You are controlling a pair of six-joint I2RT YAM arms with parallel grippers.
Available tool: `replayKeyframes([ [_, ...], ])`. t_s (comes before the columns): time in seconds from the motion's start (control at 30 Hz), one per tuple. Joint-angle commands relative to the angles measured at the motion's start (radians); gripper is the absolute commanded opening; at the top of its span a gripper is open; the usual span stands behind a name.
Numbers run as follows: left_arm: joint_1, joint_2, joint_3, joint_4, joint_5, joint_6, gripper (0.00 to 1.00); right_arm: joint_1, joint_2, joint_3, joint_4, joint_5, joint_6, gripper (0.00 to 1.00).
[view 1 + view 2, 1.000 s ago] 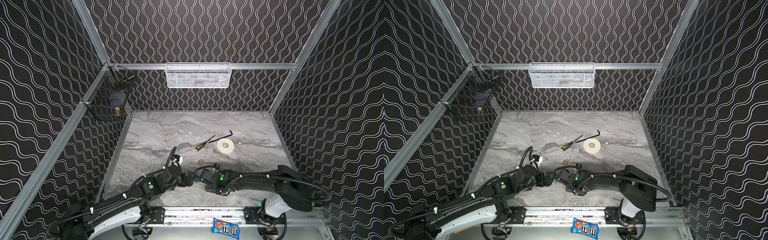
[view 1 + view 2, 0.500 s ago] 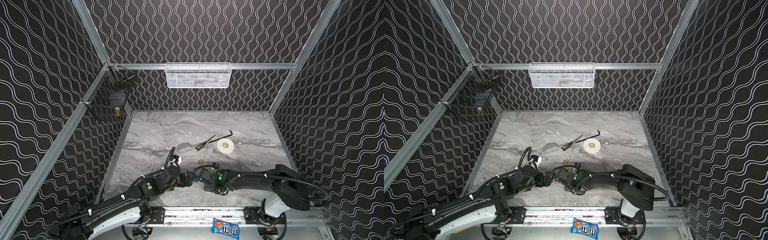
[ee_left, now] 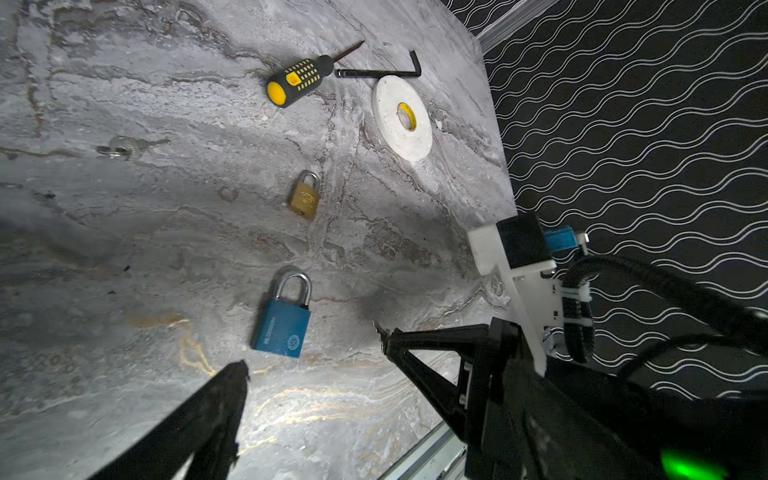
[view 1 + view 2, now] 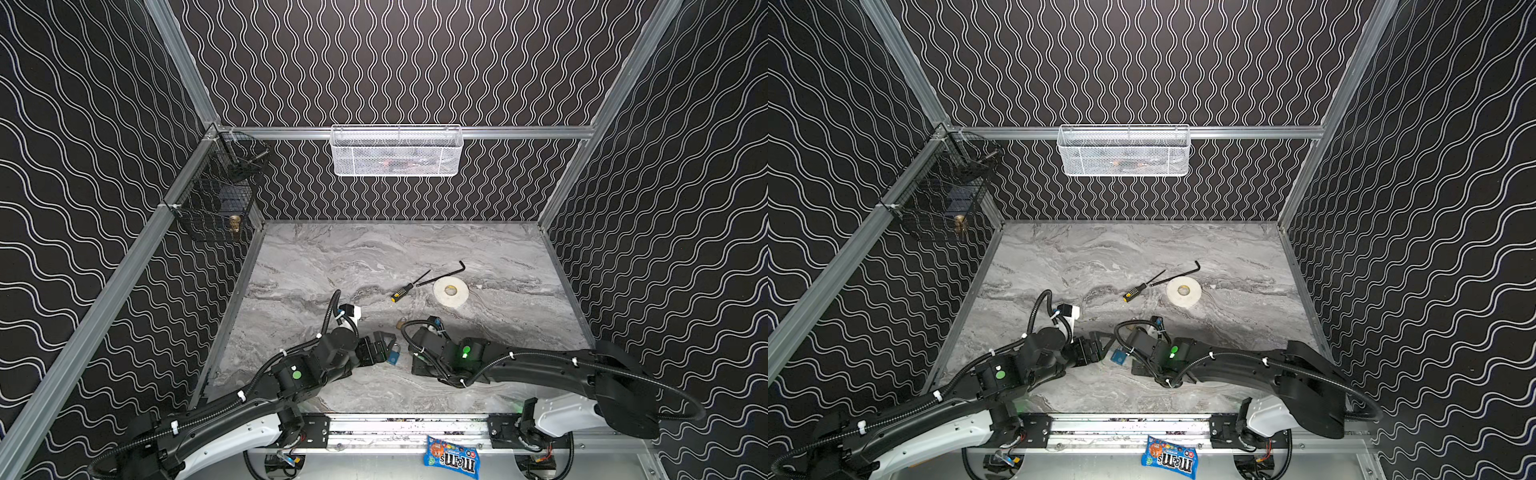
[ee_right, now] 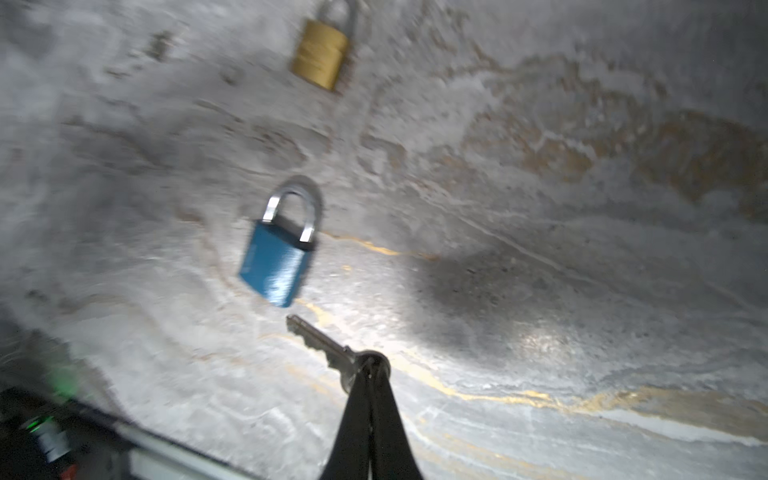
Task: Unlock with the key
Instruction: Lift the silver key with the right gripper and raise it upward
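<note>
At the near edge of the marble-patterned desk [image 4: 374, 257], both arms reached in toward a blue padlock [image 5: 276, 266] that lay flat with its shackle closed. The right end effector [image 5: 369, 368] was clenched tight on the rounded head of the key [image 5: 318, 340]. The toothed blade stuck out toward the bottom of the blue body, very close, with a sliver of desk showing between them (the right wrist view was rather blurred).

The left end effector [image 4: 384, 345] stood spread wide and held nothing. In a top view its fingers sat just beside the blue padlock, on the side away from the other arm.

Beyond the blue one, apart from it, lay a smaller brass padlock [image 3: 304, 195]. Farther out on the desk were a black-and-yellow screwdriver [image 3: 299, 79], a black L-shaped hex key [image 3: 378, 72] and a white roll of tape [image 3: 402, 118], the three close together. Another small key on a ring [image 3: 124, 147] lay alone, well apart from the rest.
</note>
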Motion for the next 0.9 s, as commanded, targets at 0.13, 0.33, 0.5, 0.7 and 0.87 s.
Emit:
replayKeyframes([
  [0.13, 0.0, 0.065, 0.052, 0.1, 0.009, -0.069, 0.93, -0.001, -0.083, 0.042, 0.062, 0.059, -0.085, 0.0],
  [0.33, 0.0, 0.132, 0.056, 0.192, -0.011, -0.082, 0.79, -0.001, -0.093, 0.077, 0.08, 0.017, -0.113, 0.0],
  [0.5, 0.0, 0.191, 0.079, 0.237, -0.005, -0.058, 0.65, -0.001, -0.087, 0.098, 0.1, -0.018, -0.128, 0.0],
  [0.7, 0.0, 0.23, 0.078, 0.262, -0.022, -0.082, 0.5, -0.002, -0.095, 0.109, 0.119, -0.03, -0.135, 0.0],
  [0.87, 0.0, 0.249, 0.085, 0.284, -0.025, -0.083, 0.38, -0.003, -0.098, 0.126, 0.105, -0.027, -0.132, 0.0],
])
